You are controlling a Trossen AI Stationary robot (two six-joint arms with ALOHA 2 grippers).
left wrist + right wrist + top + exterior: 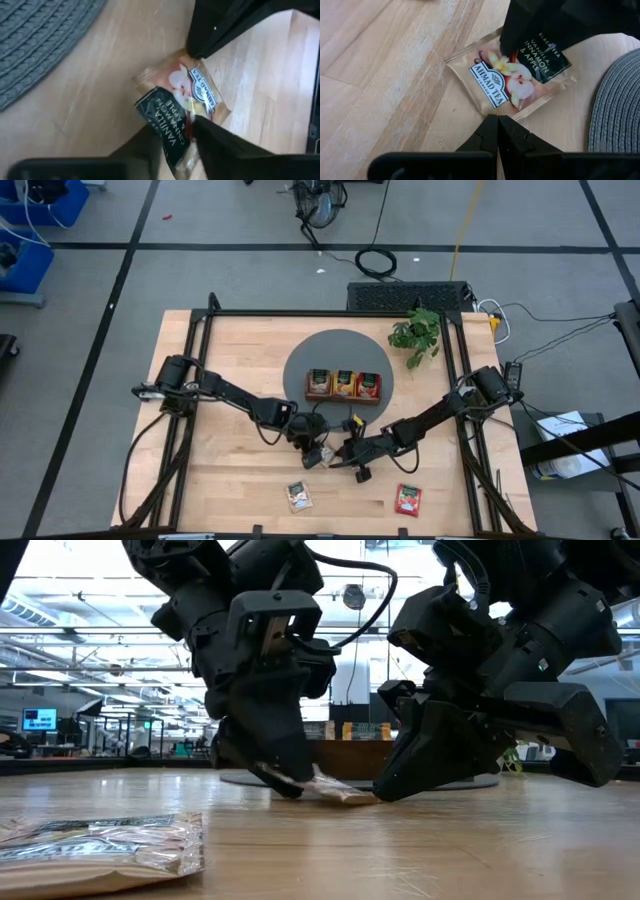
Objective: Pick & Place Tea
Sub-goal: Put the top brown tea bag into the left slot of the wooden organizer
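A cream tea sachet with a dark green top lies on the wooden table, just in front of the grey round mat. My left gripper comes in from the table's left and is closing on the sachet's green end. My right gripper comes in from the right, its fingers shut, with their tips at the sachet's opposite, cream end. In the low view the sachet sits low between the left gripper and the right gripper. My left gripper is closing on the sachet's dark green top end with its two fingers, slanting down from the table's left. That end bends up between the fingers, while the cream end stays on the table. My right gripper sets its shut fingertips on the edge of the sachet's cream end, slanting down from the table's right. That end lies flat on the table under the tips.
A brown wooden tray with three sachets in it stands on the mat. Two more sachets lie near the table's front edge. A green plant stands at the far right.
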